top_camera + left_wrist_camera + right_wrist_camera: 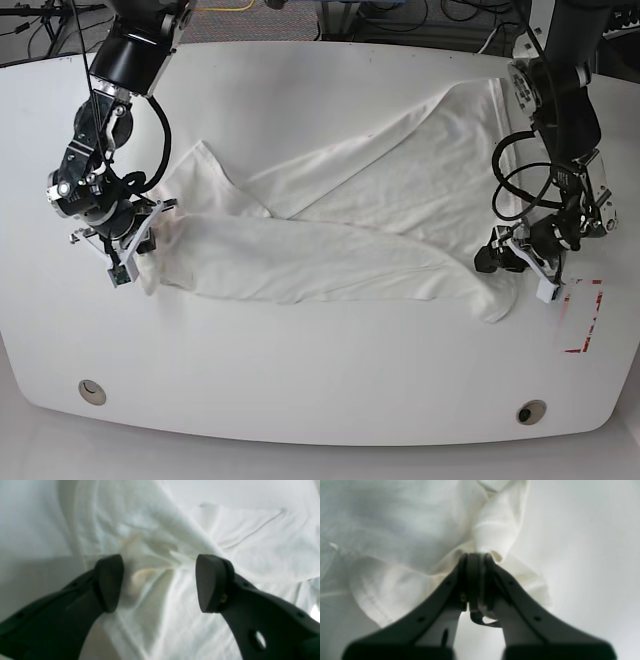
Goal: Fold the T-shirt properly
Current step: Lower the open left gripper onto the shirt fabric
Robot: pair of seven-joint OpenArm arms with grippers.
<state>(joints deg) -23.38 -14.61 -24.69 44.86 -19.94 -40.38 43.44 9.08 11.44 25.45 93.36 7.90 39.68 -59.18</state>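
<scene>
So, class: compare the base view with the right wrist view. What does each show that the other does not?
Only the base view shows the whole T-shirt spread crumpled on the white table, both arms, and the left end effector open at its other edge. Only the right wrist view shows the right end effector shut on a bunched fold. Both show white cloth at that end effector.

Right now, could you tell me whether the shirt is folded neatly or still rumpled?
Still rumpled: the shirt lies creased, partly doubled over, on the table.
</scene>
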